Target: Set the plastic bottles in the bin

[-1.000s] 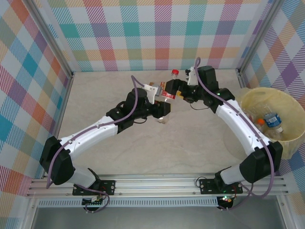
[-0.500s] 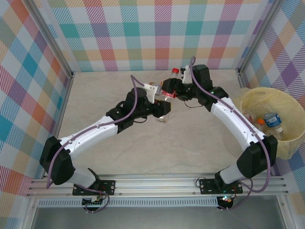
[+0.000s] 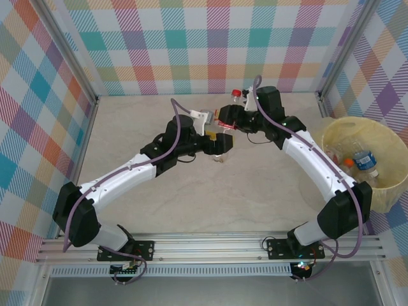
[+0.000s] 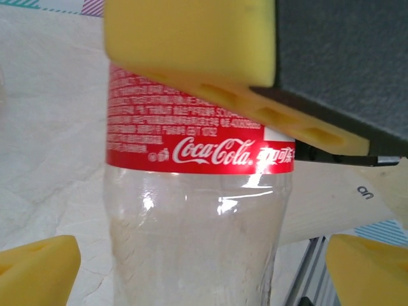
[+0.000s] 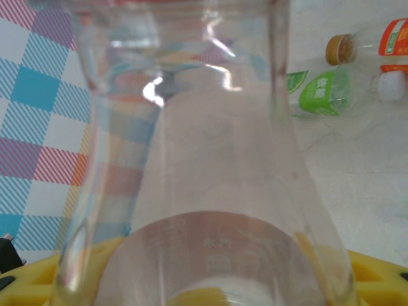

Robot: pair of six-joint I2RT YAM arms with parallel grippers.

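Letting go is what has just happened on the left. The left gripper [image 3: 215, 130] was clamped on the red-labelled bottle [image 4: 199, 153] half a second ago; it now stands with its jaws spread wide. In the left wrist view its yellow pads [image 4: 38, 271] sit well clear of the clear body on both sides.

The bottle itself has hardly moved. It lies nearly level, red cap toward the far wall, above the far middle of the table [image 3: 255, 191], between the two wrists.

The right gripper [image 3: 228, 116] was wide a second ago and has closed in from the other side. One yellow finger [image 4: 191, 38] presses across the top of the label, and in the right wrist view the bottle's body runs straight out from between the pads (so close that it blurs). With the left jaws off it and the bottle nearly level in the air, I judge that the right gripper alone is carrying it.

That makes this a handover just completed, passing the bottle to the arm nearer the bin [image 3: 382, 131]. The bin sits at the table's right edge, well apart from the bottle, and already holds a blue-labelled bottle [image 3: 364, 159] among others.

What seems left is for the left arm to back off and the right arm to swing over the rim. A grip high on thin, slick plastic could slip on the way.
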